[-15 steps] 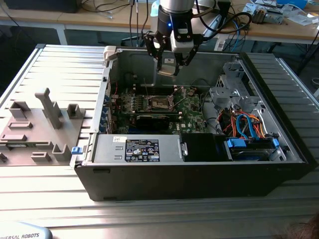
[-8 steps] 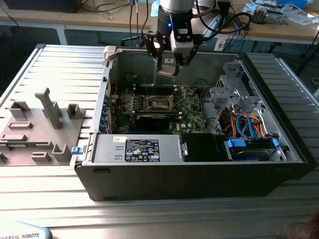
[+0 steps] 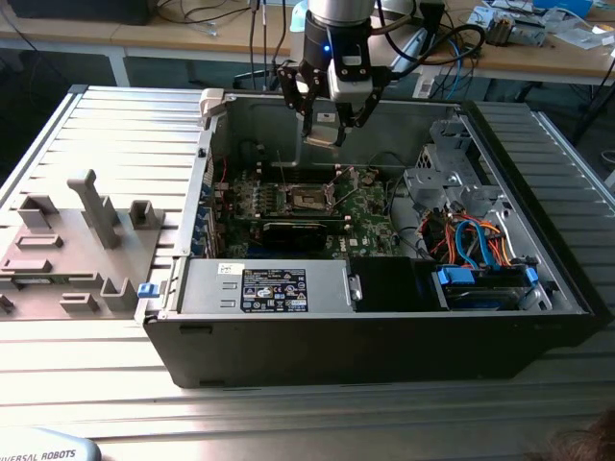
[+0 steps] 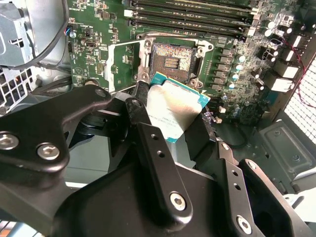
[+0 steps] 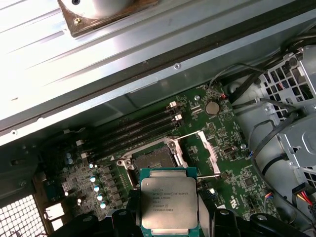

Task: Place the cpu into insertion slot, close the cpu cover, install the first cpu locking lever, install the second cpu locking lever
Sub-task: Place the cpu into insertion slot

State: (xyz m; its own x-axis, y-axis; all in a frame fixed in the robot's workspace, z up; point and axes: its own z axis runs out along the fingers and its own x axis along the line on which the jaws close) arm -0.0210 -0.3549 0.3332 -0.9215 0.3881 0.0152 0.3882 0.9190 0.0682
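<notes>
The chip (image 5: 169, 202) is gripped by its edges between the fingers of the gripper (image 3: 325, 130), above the open computer case (image 3: 384, 327). Inside the case, the green board (image 4: 94, 44) carries the bare socket (image 4: 171, 61), its cover frame (image 5: 206, 147) swung open alongside. The exterior view adds a grey fixture tray (image 3: 58, 240) beside the case

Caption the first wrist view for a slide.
End effector grips the cpu near the empty slot, cover open.

Arm (image 3: 338, 24): one, wrist pointed straight down over the insertion slot (image 3: 309, 199). Gripper (image 3: 324, 133): fingers (image 4: 138, 111) clamped the cpu (image 5: 169, 202) by opposite edges, above that slot.
</notes>
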